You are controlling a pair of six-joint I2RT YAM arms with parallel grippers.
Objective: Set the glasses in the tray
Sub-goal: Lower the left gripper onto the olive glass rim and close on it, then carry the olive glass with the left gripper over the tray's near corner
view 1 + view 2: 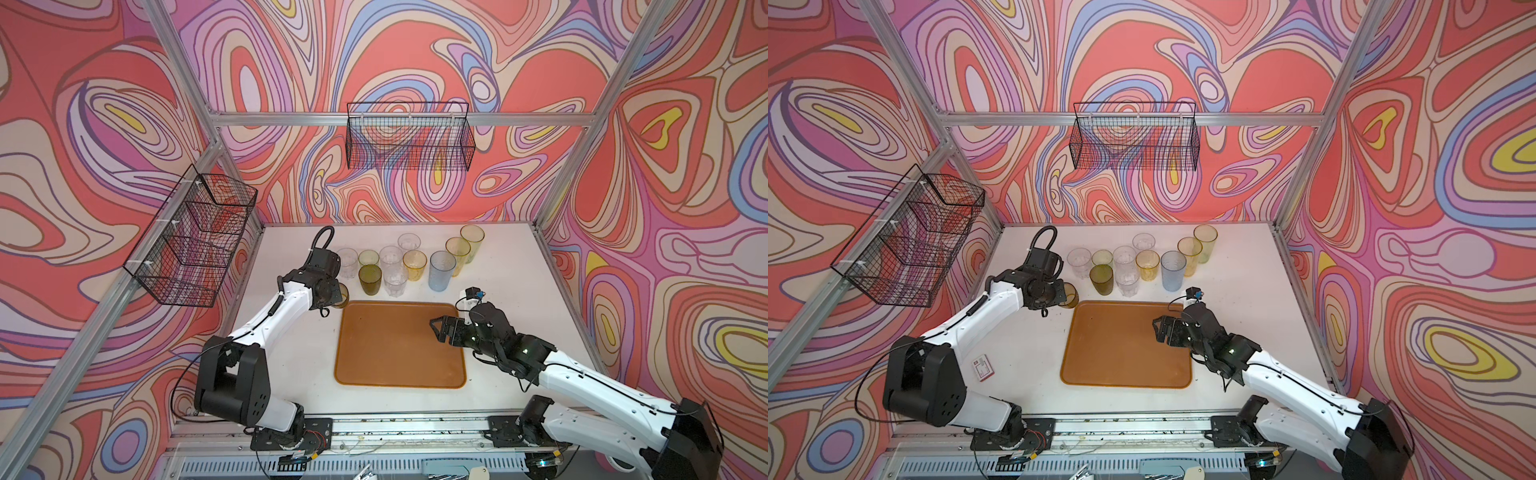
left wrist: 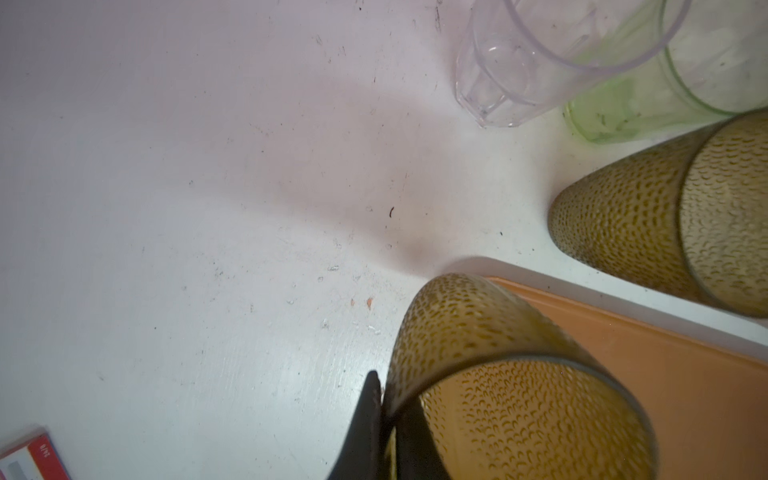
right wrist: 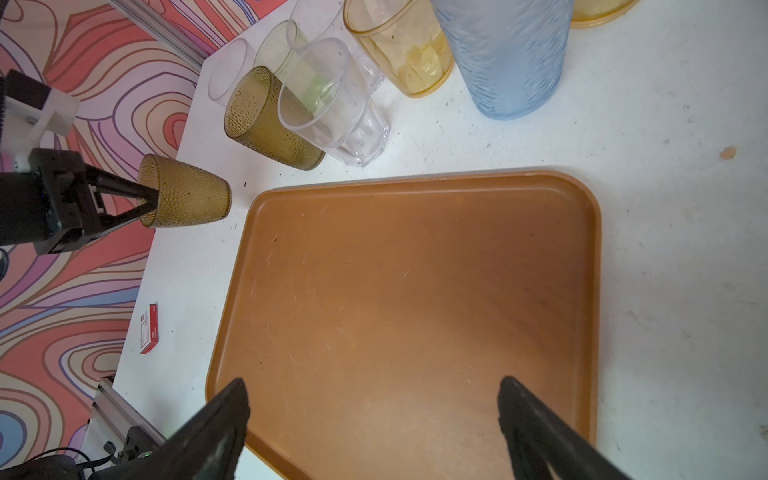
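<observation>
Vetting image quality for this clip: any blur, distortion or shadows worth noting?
Left wrist view: held amber glass looms close and soft; a pinkish shadow crosses the table. Right wrist view: sharp, olive glass leans from wide-angle distortion. Both top views: evenly lit.

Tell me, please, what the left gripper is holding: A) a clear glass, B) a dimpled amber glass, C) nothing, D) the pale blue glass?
B: the left gripper is shut on the rim of the dimpled amber glass, near a corner of the tray.

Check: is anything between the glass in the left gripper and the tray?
Nothing visible. The left gripper holds the amber glass beside a corner of the tray, which is bare; the olive glass stands aside.
</observation>
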